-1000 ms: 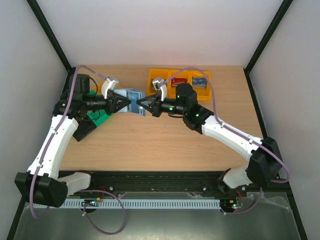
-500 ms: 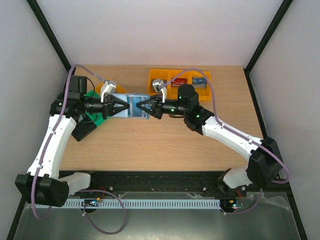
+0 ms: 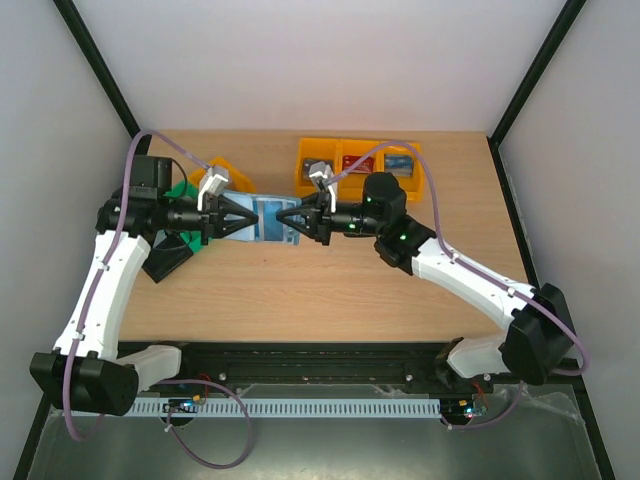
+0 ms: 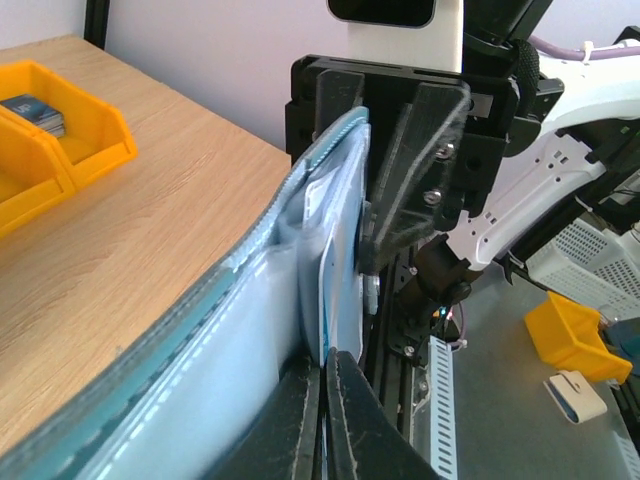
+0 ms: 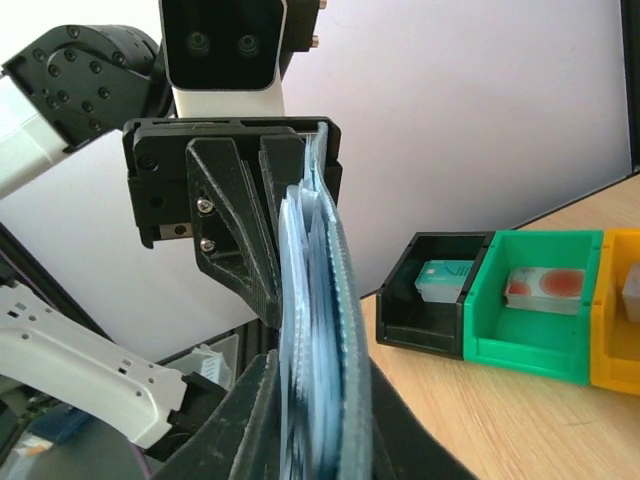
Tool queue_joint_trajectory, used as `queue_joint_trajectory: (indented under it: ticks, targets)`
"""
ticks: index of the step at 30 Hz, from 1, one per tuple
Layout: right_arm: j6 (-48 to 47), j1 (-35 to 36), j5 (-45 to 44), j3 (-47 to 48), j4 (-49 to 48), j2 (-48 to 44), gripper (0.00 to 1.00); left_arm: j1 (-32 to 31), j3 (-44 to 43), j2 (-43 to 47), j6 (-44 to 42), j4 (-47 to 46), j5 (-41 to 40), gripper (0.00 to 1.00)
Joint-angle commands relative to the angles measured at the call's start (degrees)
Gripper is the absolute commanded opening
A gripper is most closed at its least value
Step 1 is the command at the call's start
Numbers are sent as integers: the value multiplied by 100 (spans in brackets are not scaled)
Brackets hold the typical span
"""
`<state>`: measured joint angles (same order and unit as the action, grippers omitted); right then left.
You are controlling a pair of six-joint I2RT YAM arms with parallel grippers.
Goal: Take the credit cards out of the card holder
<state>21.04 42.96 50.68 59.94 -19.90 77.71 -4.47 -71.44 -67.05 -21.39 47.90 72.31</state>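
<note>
Cards (image 4: pixel 338 262) are mostly hidden in the pockets of the holder (image 3: pixel 268 220); only pale edges show. The left gripper (image 3: pixel 248 218) is clamped tight on the holder's left edge, above the table (image 3: pixel 300 300). The right gripper (image 3: pixel 287 220) straddles the opposite edge, jaws slightly apart; I cannot tell whether it grips.

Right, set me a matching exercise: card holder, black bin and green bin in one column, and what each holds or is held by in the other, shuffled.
Things:
1. card holder
2. black bin
3. green bin

States:
A. contains a white card with red patches
B. clamped in the shut left gripper
C. contains a pale card with greenish print

Pairs: 1-B, 2-C, 3-A.
</note>
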Motion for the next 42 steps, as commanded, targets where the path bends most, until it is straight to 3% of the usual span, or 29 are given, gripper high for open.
queue_joint_trajectory:
  ticks: [1, 4, 8, 13, 19, 24, 28, 32, 34, 38, 42]
  targets:
    - [-293, -33, 288, -8, 90, -230, 12, 43, -203, 113, -346, 224, 240, 2]
    - [-340, -38, 302, 22, 164, -230, 2, 43, -219, 115, -422, 277, 209, 2]
    - [-433, -38, 341, 22, 219, -256, 2, 43, -239, 125, -675, 478, 252, 2]
    - [-413, -34, 604, 80, 166, -231, 2, 34, -195, 135, -465, 246, 101, 21]
    - [-258, -33, 700, 55, 1, -195, 2, -54, 27, 139, 70, -203, -61, 19]
    - [-28, -34, 843, 39, -253, -107, 2, -262, 72, 102, 413, -523, -205, 25]
    - [90, -33, 892, 23, -409, -52, 2, -345, 135, 60, 583, -702, -364, 21]
    - [-20, -33, 834, 4, -328, -82, 2, -334, 138, 88, 314, -469, -241, 2]
    - [-127, -33, 805, -7, -199, -137, 2, -272, 86, 110, 123, -280, -209, 2]
    - [-408, -33, 604, -40, 134, -258, 17, -116, 28, 148, -4, -116, -7, 2]
    - [-514, -42, 547, -109, 280, -315, 22, -43, -40, 149, -109, -17, 51, 2]
